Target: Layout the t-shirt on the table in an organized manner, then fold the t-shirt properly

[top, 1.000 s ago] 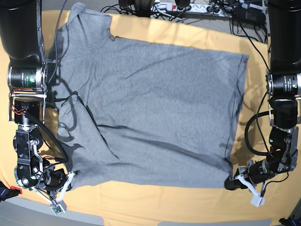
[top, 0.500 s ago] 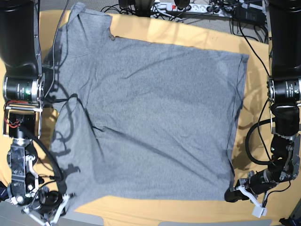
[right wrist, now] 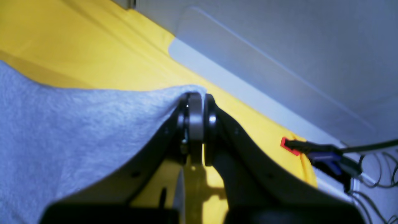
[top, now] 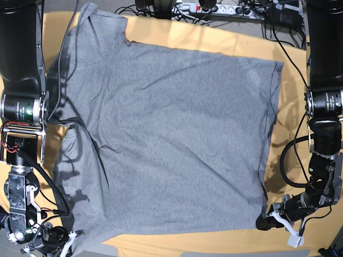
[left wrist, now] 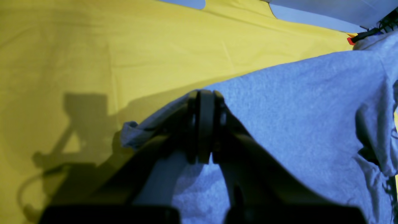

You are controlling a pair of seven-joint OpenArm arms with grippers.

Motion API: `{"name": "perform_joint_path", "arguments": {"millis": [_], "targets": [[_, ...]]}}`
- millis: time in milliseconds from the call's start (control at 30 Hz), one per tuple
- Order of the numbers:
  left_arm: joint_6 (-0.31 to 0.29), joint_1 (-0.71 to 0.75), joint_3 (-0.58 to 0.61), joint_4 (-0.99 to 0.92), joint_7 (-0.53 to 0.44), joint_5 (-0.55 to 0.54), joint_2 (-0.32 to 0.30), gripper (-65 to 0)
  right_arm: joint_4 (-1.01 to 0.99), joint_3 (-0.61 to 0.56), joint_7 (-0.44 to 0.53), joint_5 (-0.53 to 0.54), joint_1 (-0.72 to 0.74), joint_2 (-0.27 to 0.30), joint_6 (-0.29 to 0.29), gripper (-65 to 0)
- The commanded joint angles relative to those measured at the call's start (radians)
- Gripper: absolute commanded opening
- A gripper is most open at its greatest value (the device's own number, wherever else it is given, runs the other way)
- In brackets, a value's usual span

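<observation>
Base view: t-shirt [top: 171, 139] lies spread, plain grey side up, across the table [top: 209, 37], which is covered in yellow-orange cloth. One sleeve reaches the far left corner; the hem runs down the right side. Shallow creases cross the fabric, and the cloth shows as a border along the far, right and near edges. Right gripper [top: 68, 243], at the near left corner of this view, is pressed together on the near left corner of the shirt, at the near edge of the table. Left gripper [top: 263, 221], at the near right, is pressed together on the near hem corner. Cables and a power strip [top: 211, 7] lie beyond the far edge of the table.

Left wrist view: left gripper [left wrist: 203, 102] has its pads closed flat against each other, pinching a fold of the t-shirt [left wrist: 295, 124]. The grey fabric drapes away to the right, with a small bunched tip [left wrist: 129, 133] just left of the fingers. The table [left wrist: 93, 46] fills the left and upper part, carrying the dark shadow of the gripper.

Right wrist view: right gripper [right wrist: 196, 109] is closed on the edge of the t-shirt [right wrist: 77, 130], which rises to the fingertips and falls away to the left. The table [right wrist: 77, 40] shows behind, ending in a pale grey surface. A red tab [right wrist: 287, 145] with a dark cable sits at the table's corner on the right
</observation>
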Motion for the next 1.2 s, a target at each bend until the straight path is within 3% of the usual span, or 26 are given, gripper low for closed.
{"name": "perform_joint_path", "arguments": {"millis": [0,133,167,333,400,533,700,800,900,1000,1167], "targets": [[-0.007,-0.044,-0.007,0.016,-0.025,-0.021,-0.01,-65.0,0.016,0.005,0.03,-0.002,0.038,0.011,-0.019,-65.0],[-0.007,-0.044,-0.007,0.017,-0.021,-0.021,-0.01,-65.0,0.016,0.005,0.072,-0.021,0.005,0.011,-0.026,-65.0],[-0.007,-0.044,-0.007,0.017,-0.018,-0.021,-0.01,-65.0,0.016,0.005,0.089,-0.032,-0.004,0.011,-0.039,-61.2],[-0.007,-0.044,-0.007,0.017,-0.018,-0.021,-0.01,-65.0,0.016,0.005,0.164,-0.035,-0.004,0.011,-0.097,-19.0],[-0.007,-0.044,-0.007,0.016,-0.018,-0.02,-0.01,-65.0,0.016,0.005,0.151,-0.035,0.013,0.012,-0.108,-12.4],[-0.007,-0.044,-0.007,0.016,-0.018,-0.02,-0.011,-65.0,0.016,0.005,-0.005,-0.024,0.061,0.012,-0.17,-12.5],[-0.007,-0.044,-0.007,0.017,-0.017,-0.02,-0.011,-65.0,0.016,0.005,0.029,-0.033,0.079,0.032,-0.201,-12.5],[-0.007,-0.044,-0.007,0.017,-0.014,-0.021,-0.01,-65.0,0.016,0.005,-0.055,-0.018,0.079,0.033,-0.219,-12.5],[-0.007,-0.044,-0.007,0.017,-0.014,-0.021,-0.01,-65.0,0.016,0.005,-0.216,0.11,0.067,0.033,-0.142,-12.5],[-0.007,-0.044,-0.007,0.016,-0.014,-0.02,-0.011,-65.0,0.016,0.005,-0.299,0.208,0.022,0.033,-0.067,-12.5],[-0.007,-0.044,-0.007,0.017,-0.011,-0.02,-0.011,-65.0,0.016,0.007,-0.296,0.21,-0.105,0.034,-0.082,-12.5]]}}
